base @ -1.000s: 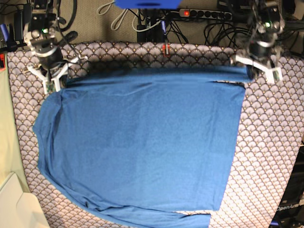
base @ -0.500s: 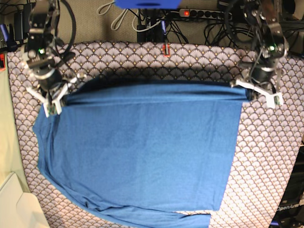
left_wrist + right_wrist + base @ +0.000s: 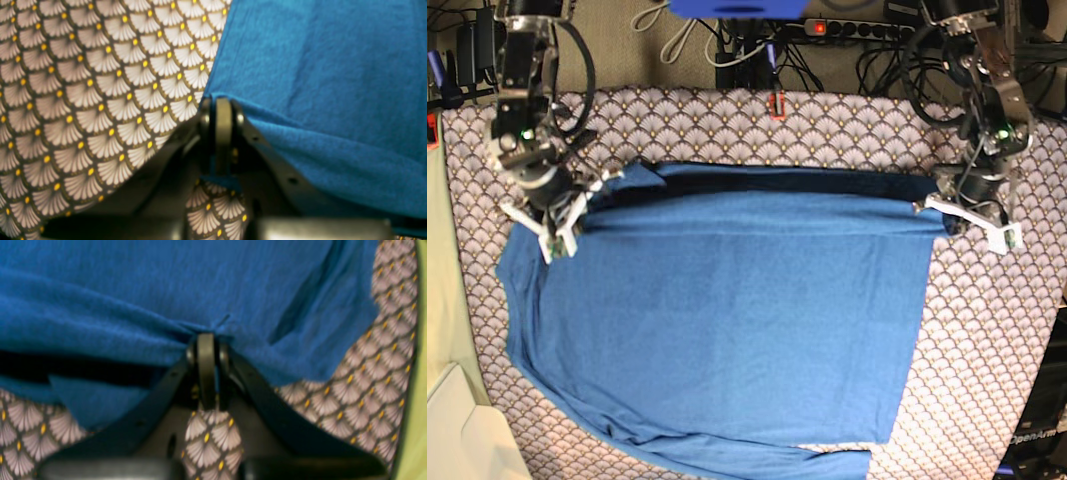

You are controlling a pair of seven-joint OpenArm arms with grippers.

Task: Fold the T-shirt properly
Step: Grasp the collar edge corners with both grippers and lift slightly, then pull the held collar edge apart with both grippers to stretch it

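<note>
The T-shirt is a large plain blue knit lying spread over the patterned table. Its far edge is lifted and doubled over, with a dark shadow under the fold. My left gripper, at the right of the base view, is shut on the far right corner of the shirt. The left wrist view shows that gripper pinching the blue fabric. My right gripper, at the left of the base view, is shut on the far left corner. In the right wrist view the cloth bunches at the closed gripper.
A scallop-patterned cloth covers the table. A power strip and tangled cables lie beyond the far edge. A small red item sits at the far middle. A cream box stands at the near left corner.
Both grippers have moved toward the near side, carrying the shirt's far edge with them. The fold has rolled over the body of the shirt.
</note>
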